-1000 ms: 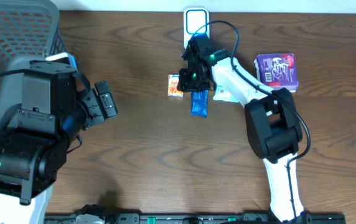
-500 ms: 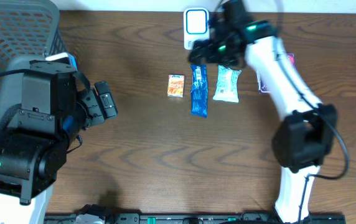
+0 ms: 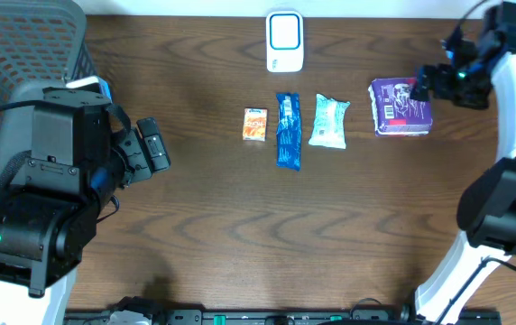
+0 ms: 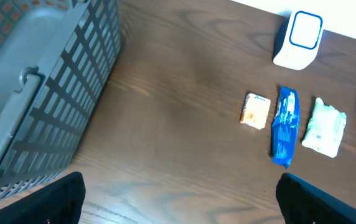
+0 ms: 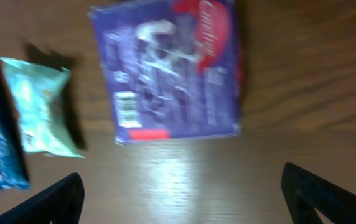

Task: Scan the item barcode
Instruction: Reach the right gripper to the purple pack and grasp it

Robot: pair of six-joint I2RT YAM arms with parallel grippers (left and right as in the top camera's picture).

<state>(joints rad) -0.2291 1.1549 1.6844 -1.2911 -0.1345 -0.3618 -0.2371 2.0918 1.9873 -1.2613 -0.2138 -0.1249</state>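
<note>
Four items lie in a row on the table: a small orange packet (image 3: 255,124), a blue packet (image 3: 288,130), a pale green packet (image 3: 328,121) and a purple box (image 3: 401,106). The white scanner (image 3: 284,41) stands behind them at the far edge. My right gripper (image 3: 425,83) hovers open over the purple box's right end, holding nothing. In the right wrist view the purple box (image 5: 172,68) lies ahead of the open gripper (image 5: 181,199), its barcode facing up. My left gripper (image 3: 161,144) is open and empty, well left of the row.
A grey mesh basket (image 3: 23,45) fills the far left corner, also seen as a basket (image 4: 35,81) in the left wrist view. The left arm's bulky body covers the left side of the table.
The right gripper opened and left the blue packet lying between the orange and green packets. It then swung past the scanner to the right, over the purple box. The left arm has not moved.
</note>
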